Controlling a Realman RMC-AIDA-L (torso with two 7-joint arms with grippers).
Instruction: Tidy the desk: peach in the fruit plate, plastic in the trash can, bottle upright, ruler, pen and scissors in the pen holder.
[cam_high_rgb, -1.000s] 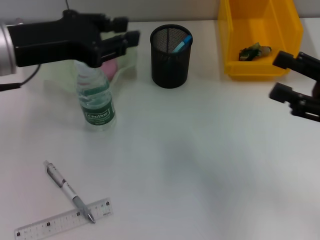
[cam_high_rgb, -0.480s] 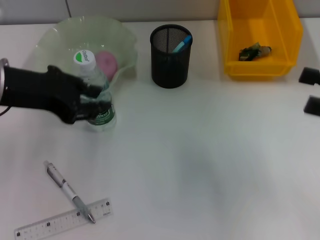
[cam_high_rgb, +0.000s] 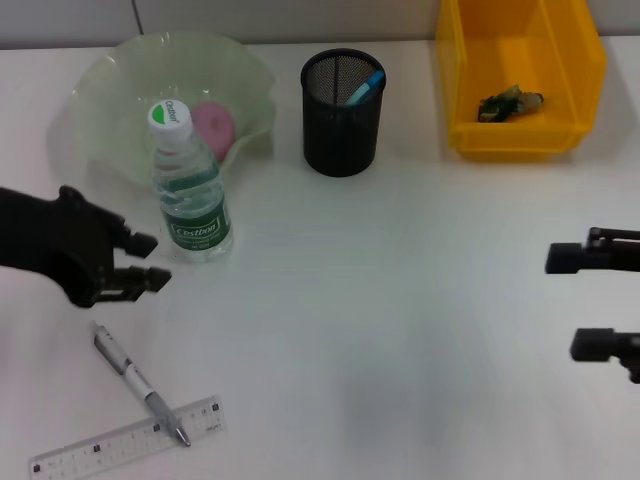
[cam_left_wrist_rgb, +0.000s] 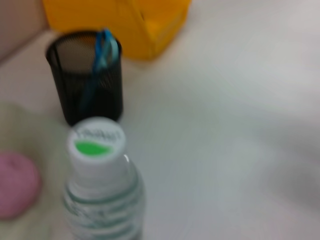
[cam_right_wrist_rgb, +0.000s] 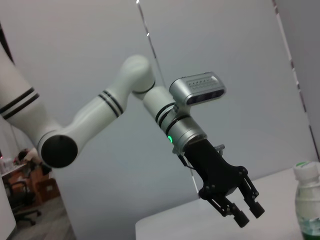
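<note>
Left pincer (cam_high_rgb: 140, 262) spread, empty, mid-left beside bottle (cam_high_rgb: 190, 190) | right pincer (cam_high_rgb: 590, 302) spread, right edge | done: bottle upright, peach (cam_high_rgb: 213, 127) in fruit plate (cam_high_rgb: 105, 90), plastic (cam_high_rgb: 508, 102) in trash can (cam_high_rgb: 575, 50) | left: pen (cam_high_rgb: 135, 381), ruler (cam_high_rgb: 125, 441), lower-left tabletop (cam_high_rgb: 400, 320) | pen holder (cam_high_rgb: 342, 100) top centre; scissors apparently inside.

bottle (cam_high_rgb: 190, 190) upright, left-rear of surface | pen (cam_high_rgb: 137, 381) across ruler (cam_high_rgb: 125, 439), front-left corner | peach (cam_high_rgb: 213, 124) in fruit plate (cam_high_rgb: 105, 90)

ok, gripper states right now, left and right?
Left gripper: open, empty, beside the bottle.
Right gripper: open, empty, above the table's right side.
</note>
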